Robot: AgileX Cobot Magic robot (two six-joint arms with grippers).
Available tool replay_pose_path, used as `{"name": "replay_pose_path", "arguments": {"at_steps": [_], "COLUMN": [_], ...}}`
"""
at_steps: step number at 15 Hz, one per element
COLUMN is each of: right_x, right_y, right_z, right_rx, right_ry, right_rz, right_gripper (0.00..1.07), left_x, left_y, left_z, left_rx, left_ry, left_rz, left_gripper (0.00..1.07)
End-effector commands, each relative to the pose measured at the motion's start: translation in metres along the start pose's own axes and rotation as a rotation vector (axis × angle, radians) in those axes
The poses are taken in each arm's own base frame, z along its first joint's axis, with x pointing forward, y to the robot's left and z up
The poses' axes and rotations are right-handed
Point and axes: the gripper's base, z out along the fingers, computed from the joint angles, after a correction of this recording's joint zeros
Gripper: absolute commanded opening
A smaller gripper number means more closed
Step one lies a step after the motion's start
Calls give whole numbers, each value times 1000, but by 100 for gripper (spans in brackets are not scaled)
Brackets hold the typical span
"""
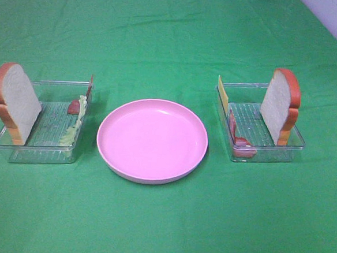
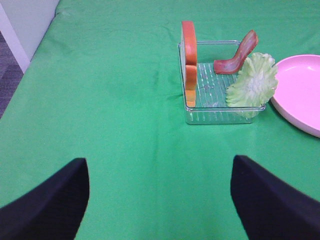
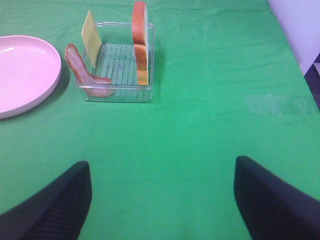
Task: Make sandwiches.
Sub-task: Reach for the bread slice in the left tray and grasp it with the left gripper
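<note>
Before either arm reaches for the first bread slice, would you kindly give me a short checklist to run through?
1. Pink plate has nothing on it: ok.
2. Left gripper open, holding nothing: ok.
3. Right gripper open, holding nothing: ok.
4. Left bread slice standing at the outer end of the left tray: ok.
5. Right bread slice standing in the right tray: ok.
6. Fillings in the trays: lettuce and bacon strip on the left, cheese and second bacon strip on the right: ok.
</note>
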Motion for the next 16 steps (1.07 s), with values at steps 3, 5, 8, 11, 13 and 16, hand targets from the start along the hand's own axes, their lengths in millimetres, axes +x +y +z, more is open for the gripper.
{"name": "replay_pose_path", "arguments": {"at_steps": [3,5,8,11,13,16], "right_x": [0,0,0,0,0,0], "right_y": [0,0,0,0,0,0], "right_z": [-2,-2,-2,-2,-2,-2], "right_rx": [8,8,8,8,8,8], "right_ry": [-28,-28,-28,-28,-28,-28], "right_rz": [-12,-12,-12,-12,-12,-12], "right_gripper": [75,75,75,75,75,75], "left_x": [1,1,-4,-22,-38,-68], "left_y": [0,0,-1,-1,-1,-2], "left_z": [-2,-2,-4,1,17,67], "left_rx": [1,1,11,12,18,33], "left_ry": [-28,-26,-53,-93,-54,187], "left_rz": [1,1,-18,-107,-138,-193], "left_gripper": [74,74,74,74,74,74]}}
